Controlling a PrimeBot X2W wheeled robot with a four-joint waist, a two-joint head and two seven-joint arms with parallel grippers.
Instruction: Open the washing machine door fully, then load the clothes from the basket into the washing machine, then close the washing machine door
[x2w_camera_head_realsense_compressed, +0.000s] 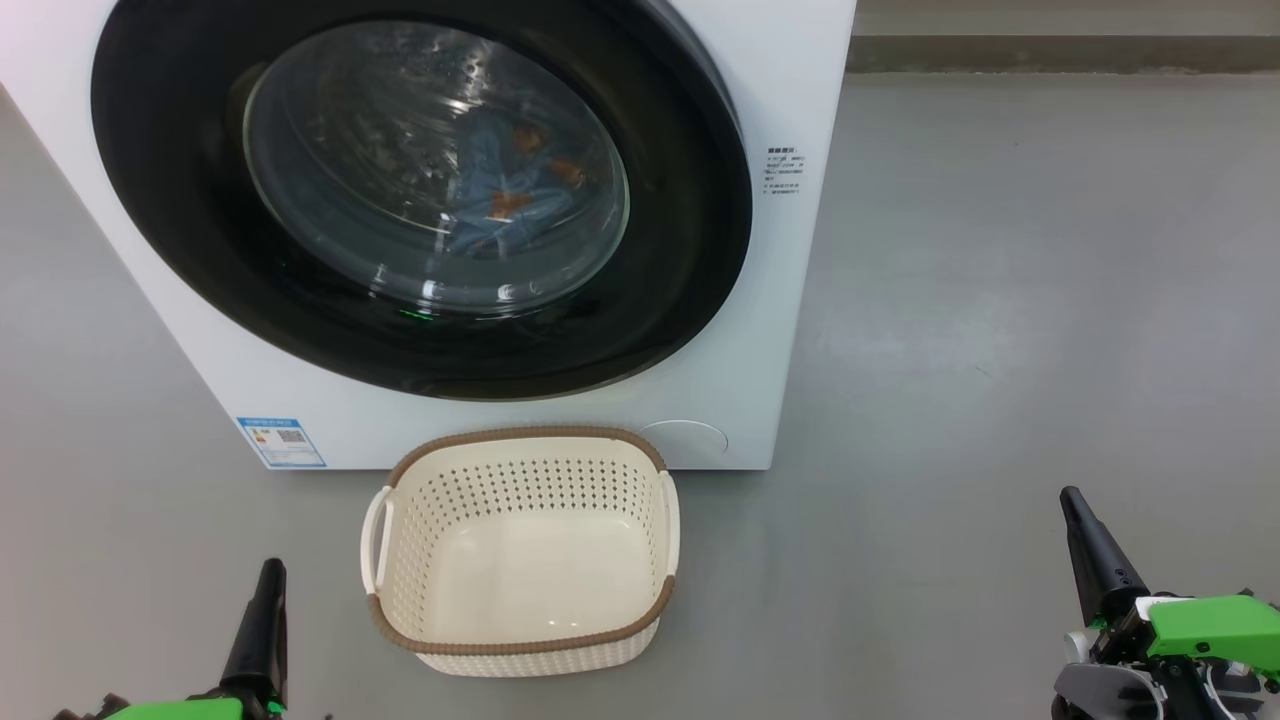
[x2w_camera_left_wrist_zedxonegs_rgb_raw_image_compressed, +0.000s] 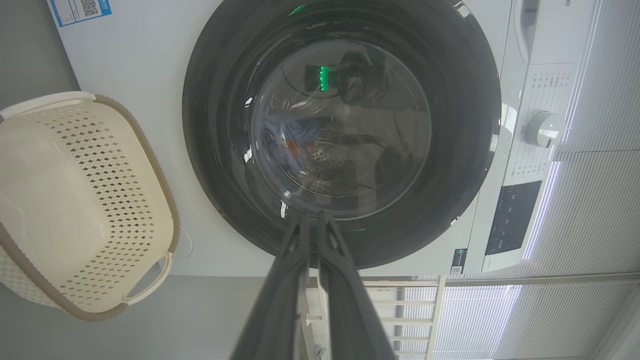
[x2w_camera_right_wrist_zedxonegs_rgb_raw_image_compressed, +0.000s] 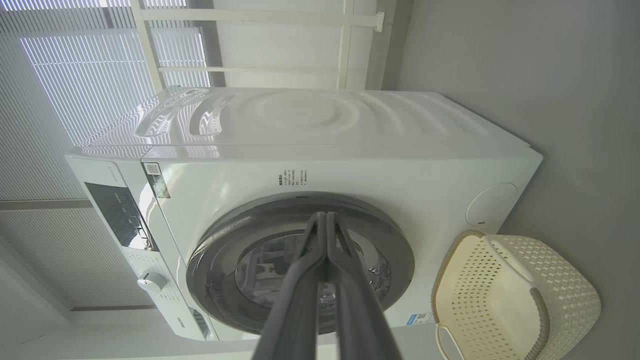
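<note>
Clothes (x2w_camera_head_realsense_compressed: 510, 190) of light blue fabric with orange-brown prints lie behind the glass of the large round black-rimmed washing machine door (x2w_camera_head_realsense_compressed: 170, 200), which is shut on the white boxy front-loading washing machine (x2w_camera_head_realsense_compressed: 790, 330), ahead of both claws' fingertips. The cream-white perforated plastic basket (x2w_camera_head_realsense_compressed: 520, 480) with a brown woven-look rim stands between the claws, near the left gripper (x2w_camera_head_realsense_compressed: 271, 570) and farther from the right gripper (x2w_camera_head_realsense_compressed: 1072, 495). Both are clenched, grasping nothing.
</note>
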